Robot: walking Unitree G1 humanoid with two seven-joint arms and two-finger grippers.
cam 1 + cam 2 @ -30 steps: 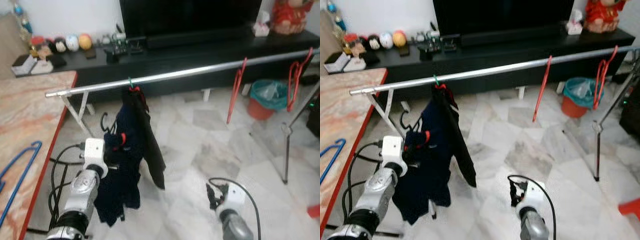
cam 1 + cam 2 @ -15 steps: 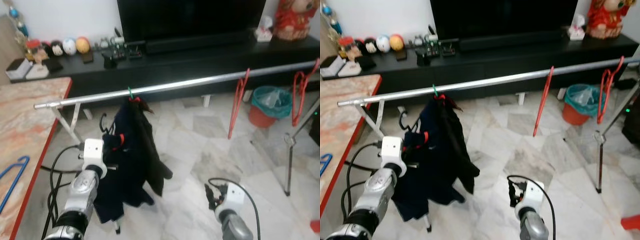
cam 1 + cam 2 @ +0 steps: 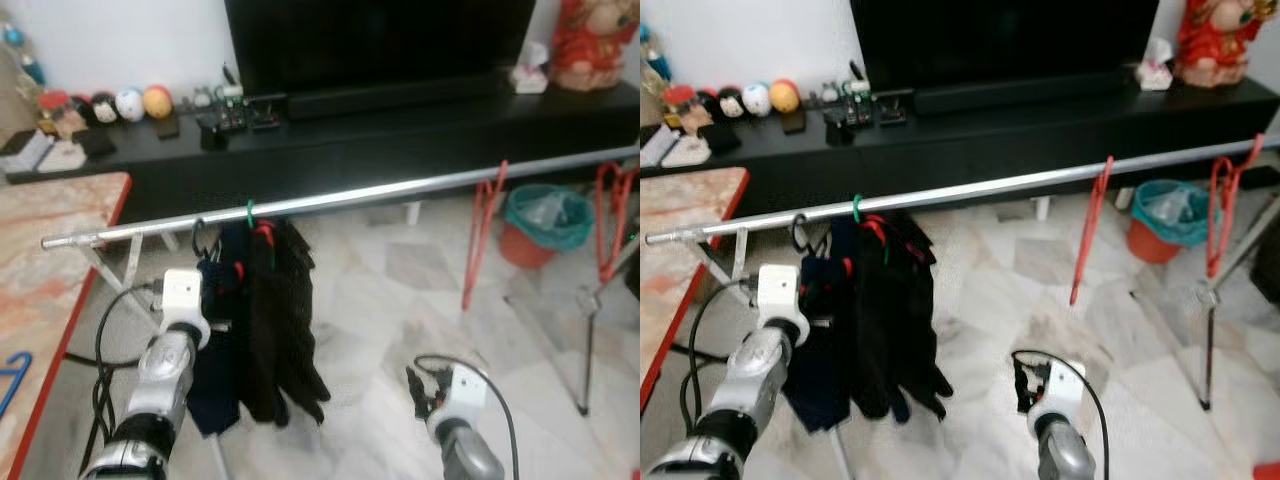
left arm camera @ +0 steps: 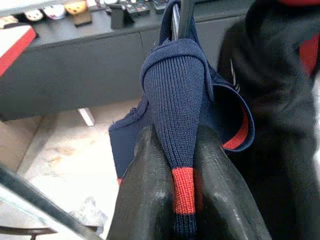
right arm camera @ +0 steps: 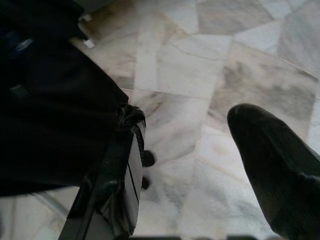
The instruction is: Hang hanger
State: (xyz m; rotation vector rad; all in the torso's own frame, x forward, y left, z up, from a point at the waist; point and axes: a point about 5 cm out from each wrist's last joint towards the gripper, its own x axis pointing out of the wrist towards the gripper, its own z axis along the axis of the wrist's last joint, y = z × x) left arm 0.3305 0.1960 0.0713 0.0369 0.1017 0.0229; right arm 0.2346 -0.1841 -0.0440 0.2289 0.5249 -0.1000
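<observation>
Left gripper (image 4: 182, 165) pinching navy knit garment (image 4: 177, 95) at the clothes rail (image 3: 330, 197)
Both black fingers (image 4: 145, 195) pressed onto the navy fabric with its red stripe, which sits on a black hanger (image 3: 200, 238) held just short of the rail beside the dark clothes on a green-hooked hanger (image 3: 250, 212). Right gripper (image 5: 200, 165) low over the marble floor (image 3: 400, 280), fingers spread, holding nothing. Red hangers (image 3: 480, 235) further along the rail
</observation>
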